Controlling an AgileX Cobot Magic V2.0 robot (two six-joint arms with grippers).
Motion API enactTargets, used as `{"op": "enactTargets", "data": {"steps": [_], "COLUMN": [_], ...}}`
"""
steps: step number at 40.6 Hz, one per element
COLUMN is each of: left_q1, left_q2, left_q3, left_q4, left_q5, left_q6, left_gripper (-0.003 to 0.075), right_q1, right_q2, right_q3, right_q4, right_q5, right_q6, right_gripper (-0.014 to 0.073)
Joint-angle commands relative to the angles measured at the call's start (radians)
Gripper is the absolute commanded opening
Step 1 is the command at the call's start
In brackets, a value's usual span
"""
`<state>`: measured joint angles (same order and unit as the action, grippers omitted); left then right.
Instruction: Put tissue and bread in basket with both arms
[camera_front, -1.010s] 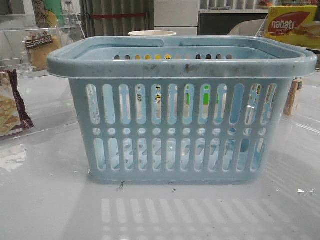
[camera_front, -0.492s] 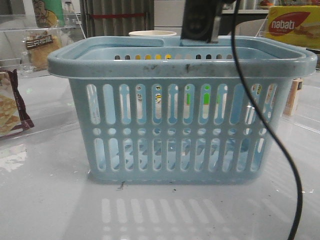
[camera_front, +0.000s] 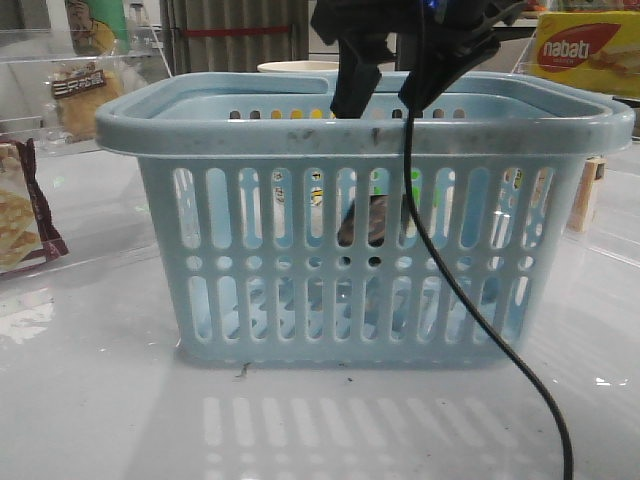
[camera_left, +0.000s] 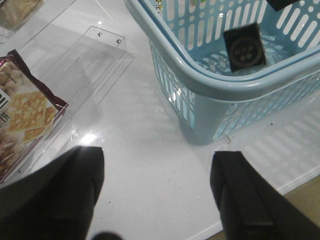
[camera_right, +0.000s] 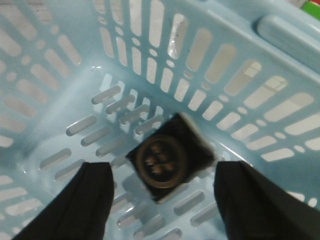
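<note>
The light blue basket (camera_front: 360, 130) stands mid-table. My right gripper (camera_front: 385, 100) hangs open just above its rim. The tissue (camera_front: 370, 222), a small black pack with a round emblem, shows blurred through the slots at mid-height inside the basket, below the open fingers and free of them. It also shows in the right wrist view (camera_right: 162, 162) and the left wrist view (camera_left: 243, 47). The bread (camera_front: 80, 95) lies in its clear wrapper at the far left back. My left gripper (camera_left: 157, 190) is open and empty over bare table beside the basket (camera_left: 200, 75). It is out of the front view.
A maroon-edged cracker bag (camera_front: 20, 215) lies at the left on a clear acrylic tray (camera_left: 95, 55). A yellow wafer box (camera_front: 585, 50) stands back right. A small box (camera_front: 590, 195) sits right of the basket. The right arm's black cable (camera_front: 470, 310) hangs in front of the basket.
The right arm has come down over the basket. The tissue now shows inside the basket, below the open fingers. The cable has swung left.
</note>
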<state>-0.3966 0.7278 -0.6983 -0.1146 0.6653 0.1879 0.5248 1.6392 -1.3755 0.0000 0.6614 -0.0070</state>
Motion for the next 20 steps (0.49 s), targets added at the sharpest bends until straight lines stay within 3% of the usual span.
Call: {"op": "enactTargets", "data": {"steps": [1, 10, 20], "left_q1": [-0.009, -0.009, -0.009], "left_q2": [0.002, 0.002, 0.002], "left_q3": [-0.032, -0.032, -0.032], "left_q4": [-0.012, -0.012, -0.012], "left_q5": [-0.080, -0.080, -0.080], "left_q6": [0.001, 0.001, 0.001], "left_gripper": [0.0506, 0.0506, 0.0506], "right_q1": [0.000, 0.000, 0.000], "right_q2": [-0.103, -0.338, -0.640], "right_q3": [-0.023, 0.130, 0.353], "right_q4": [-0.018, -0.033, -0.039], "right_q5": [-0.048, -0.062, -0.062], "right_q6": [-0.007, -0.010, -0.009], "right_gripper": [0.0559, 0.0507, 0.0505]}}
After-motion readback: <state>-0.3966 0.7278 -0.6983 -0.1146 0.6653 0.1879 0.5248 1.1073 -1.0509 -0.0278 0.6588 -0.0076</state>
